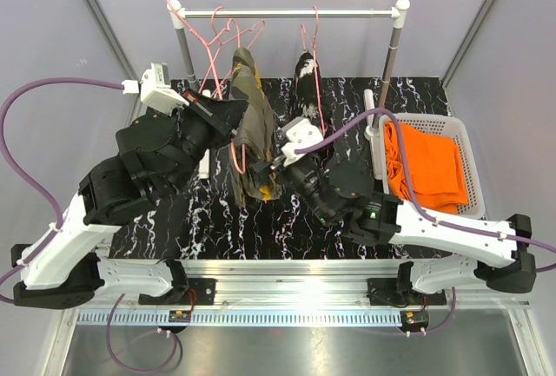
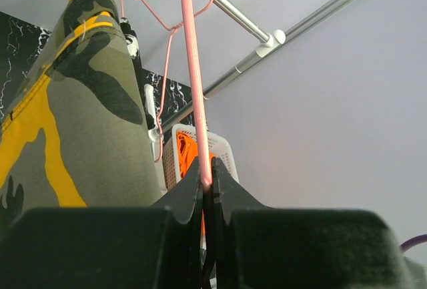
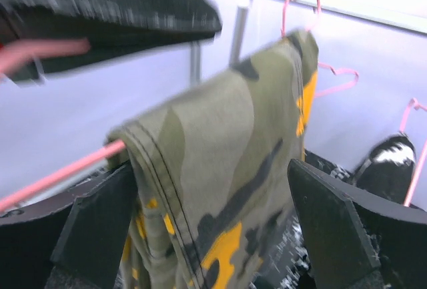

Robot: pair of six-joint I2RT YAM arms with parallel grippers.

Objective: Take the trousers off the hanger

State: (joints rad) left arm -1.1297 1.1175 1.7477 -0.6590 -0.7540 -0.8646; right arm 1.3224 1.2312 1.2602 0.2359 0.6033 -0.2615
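The camouflage trousers [image 1: 253, 124] hang folded over a pink hanger [image 1: 235, 157] below the rack. My left gripper [image 1: 238, 115] is shut on that hanger's pink wire [image 2: 195, 102], with the camouflage trousers [image 2: 80, 115] just to its left in the left wrist view. My right gripper [image 1: 276, 164] is open, and its fingers [image 3: 100, 229] straddle the lower part of the camouflage trousers [image 3: 227, 169] without closing on them. The black trousers with white splotches [image 1: 306, 76] hang on another pink hanger further right. The orange trousers [image 1: 426, 163] lie in the white basket [image 1: 465, 146].
The rack's metal rail [image 1: 287, 13] spans the back on two posts, with spare pink hangers [image 1: 213, 37] at its left end. The basket [image 2: 223, 149] stands at the right. The black marbled mat [image 1: 217, 211] covers the table.
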